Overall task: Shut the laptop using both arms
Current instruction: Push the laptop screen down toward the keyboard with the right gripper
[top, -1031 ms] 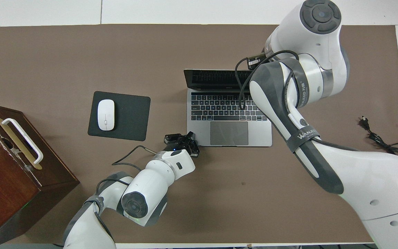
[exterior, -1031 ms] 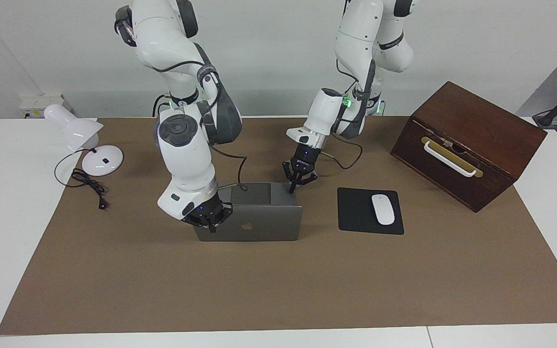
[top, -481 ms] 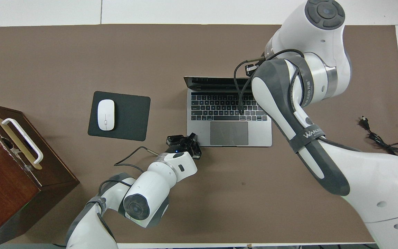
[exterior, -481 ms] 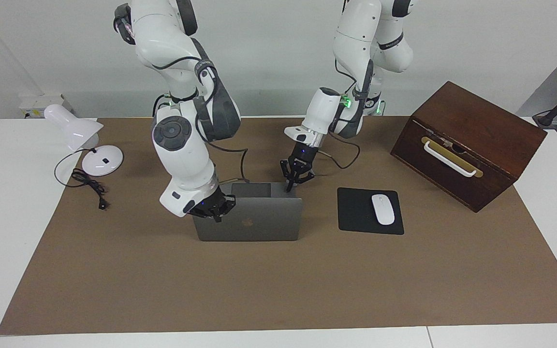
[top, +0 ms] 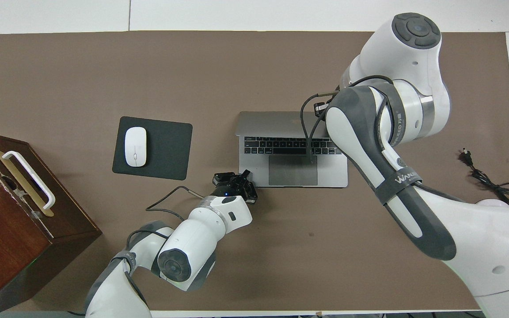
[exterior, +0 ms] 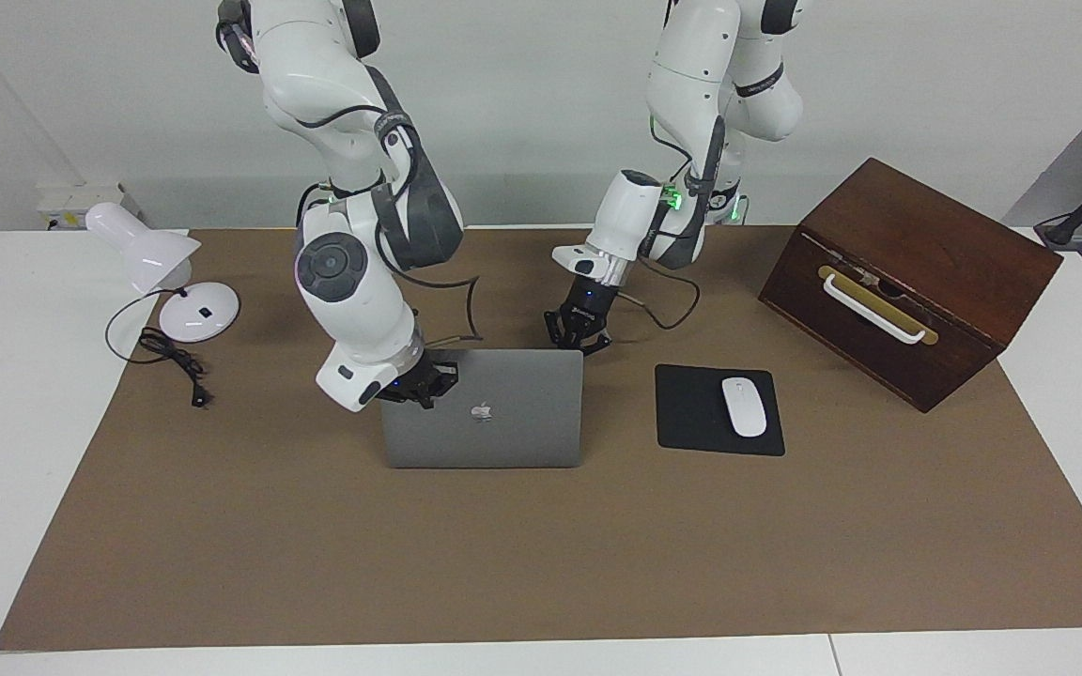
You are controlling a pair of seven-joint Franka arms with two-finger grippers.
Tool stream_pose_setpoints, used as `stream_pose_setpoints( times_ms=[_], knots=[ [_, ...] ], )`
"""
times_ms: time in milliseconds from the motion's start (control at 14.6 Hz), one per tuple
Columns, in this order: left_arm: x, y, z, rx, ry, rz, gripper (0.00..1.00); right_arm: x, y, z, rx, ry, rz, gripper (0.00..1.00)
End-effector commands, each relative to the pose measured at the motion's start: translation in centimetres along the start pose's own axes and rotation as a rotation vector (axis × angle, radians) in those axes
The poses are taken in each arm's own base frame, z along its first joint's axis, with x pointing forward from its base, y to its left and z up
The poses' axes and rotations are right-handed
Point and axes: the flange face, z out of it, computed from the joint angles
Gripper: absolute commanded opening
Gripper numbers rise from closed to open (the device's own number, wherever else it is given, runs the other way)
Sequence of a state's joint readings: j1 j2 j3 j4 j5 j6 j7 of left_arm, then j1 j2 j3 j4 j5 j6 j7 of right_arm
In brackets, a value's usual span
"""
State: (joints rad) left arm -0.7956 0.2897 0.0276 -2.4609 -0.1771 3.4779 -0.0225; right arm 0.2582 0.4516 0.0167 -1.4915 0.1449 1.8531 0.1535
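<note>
The laptop (exterior: 483, 408) sits near the middle of the brown-covered table (exterior: 541, 563), roughly midway between the table's two long edges and slightly toward the right arm's end. It is a thin silver-grey unit with a light apple logo centred on the lid. The lid is partly lowered and leans over the base: in the overhead view its grey outer face covers the upper keyboard rows, while the lower rows of black keys and the grey trackpad (top: 293, 170) remain exposed. The right gripper (exterior: 419, 382) is at the lid's upper edge, at the corner toward the right arm's end of the table, and appears to be in contact with it; whether its fingers are spread or closed cannot be determined. The left gripper (exterior: 577, 333) is at the corner of the laptop base nearest the robots, on the left arm's end; its dark fingers appear spread, with nothing held between them. A black mouse pad (exterior: 696, 413) carrying a white mouse (exterior: 744, 406) lies beside the laptop toward the left arm's end. A dark wooden box (exterior: 907, 277) with a white handle stands near that end's corner, close to the robots. A white desk lamp (exterior: 161, 272) and its black cord (exterior: 165, 352) occupy the corner at the right arm's end.
</note>
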Motion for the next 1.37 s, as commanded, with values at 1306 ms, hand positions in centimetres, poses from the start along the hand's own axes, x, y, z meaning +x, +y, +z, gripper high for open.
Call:
stream_pose_setpoints(
  times_ms=[1306],
  knots=[
    [-2.6,-1.8,1.7,0.021,-0.053,0.043,0.00,-4.4,-0.1,8.9,0.069,-0.101,0.059,0.00]
  ],
)
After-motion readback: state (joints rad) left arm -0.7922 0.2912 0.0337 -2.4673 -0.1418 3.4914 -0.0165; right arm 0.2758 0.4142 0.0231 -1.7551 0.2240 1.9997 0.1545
